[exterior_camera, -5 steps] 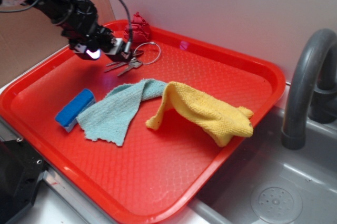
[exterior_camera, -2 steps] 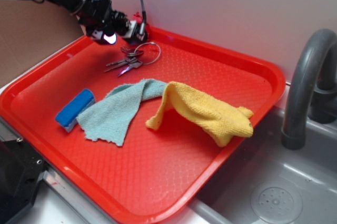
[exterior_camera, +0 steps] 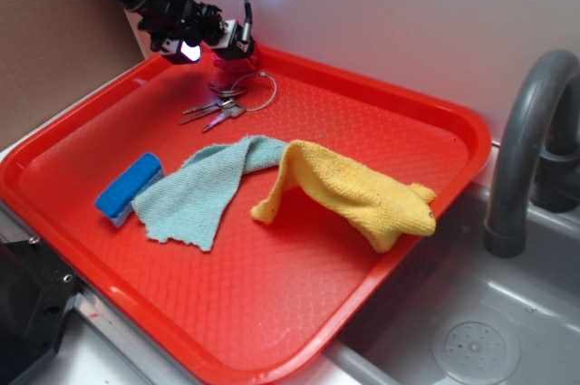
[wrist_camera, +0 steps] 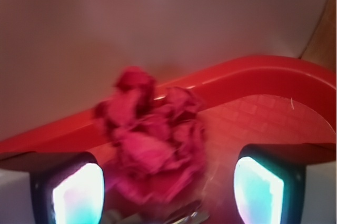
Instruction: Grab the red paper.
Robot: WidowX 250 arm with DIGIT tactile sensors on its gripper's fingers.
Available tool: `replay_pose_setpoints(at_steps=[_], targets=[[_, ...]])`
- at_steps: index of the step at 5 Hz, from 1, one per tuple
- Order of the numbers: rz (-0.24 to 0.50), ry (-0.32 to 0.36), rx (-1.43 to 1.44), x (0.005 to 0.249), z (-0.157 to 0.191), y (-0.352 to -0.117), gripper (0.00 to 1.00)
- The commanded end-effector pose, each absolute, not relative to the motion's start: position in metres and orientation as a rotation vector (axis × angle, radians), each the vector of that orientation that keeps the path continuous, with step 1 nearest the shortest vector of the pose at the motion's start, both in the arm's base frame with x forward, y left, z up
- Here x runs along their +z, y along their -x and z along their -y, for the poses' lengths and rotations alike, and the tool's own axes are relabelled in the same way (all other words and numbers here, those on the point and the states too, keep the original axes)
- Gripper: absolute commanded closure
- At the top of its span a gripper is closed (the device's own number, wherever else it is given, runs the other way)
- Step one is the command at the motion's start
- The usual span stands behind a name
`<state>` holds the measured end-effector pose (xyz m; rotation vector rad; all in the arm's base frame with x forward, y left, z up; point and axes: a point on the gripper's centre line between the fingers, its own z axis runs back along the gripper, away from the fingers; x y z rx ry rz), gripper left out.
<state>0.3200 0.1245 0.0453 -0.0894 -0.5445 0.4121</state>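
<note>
The red paper point(wrist_camera: 152, 139) is a crumpled crimson wad, its wrinkled folds bunched like a rose, sitting at the far rim of the tray point(exterior_camera: 381, 249) just beyond the key bunch point(exterior_camera: 227, 104). In the wrist view it lies between the two lit fingers point(wrist_camera: 79, 192), nearer the left one, and the jaws stand wide with a gap on either side of it. From outside, the gripper point(exterior_camera: 234, 41) hangs over that far corner and mostly hides the wad. The tray is glossy red plastic with a pebbled floor and raised lip. On it lie a nubby yellow cloth point(exterior_camera: 358, 190), a thin teal rag point(exterior_camera: 199, 195) and a blue sponge point(exterior_camera: 129, 187). A plain pale wall rises behind; a grey sink point(exterior_camera: 471, 331) and curved faucet point(exterior_camera: 526, 131) sit to the right
</note>
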Motion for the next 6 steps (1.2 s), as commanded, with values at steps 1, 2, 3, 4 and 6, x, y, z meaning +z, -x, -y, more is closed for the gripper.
replay_pose_setpoints(at_steps=[1,2,3,4,6], targets=[[0.62,0.075,0.375,0.046,-0.13,-0.344,1.0],[0.651,0.072,0.346,0.054,-0.121,-0.342,1.0],[0.66,0.089,0.314,0.064,-0.107,-0.338,1.0],[0.46,-0.013,0.343,0.088,-0.083,-0.309,1.0],[0.181,-0.2,0.287,0.134,-0.023,-0.223,1.0]])
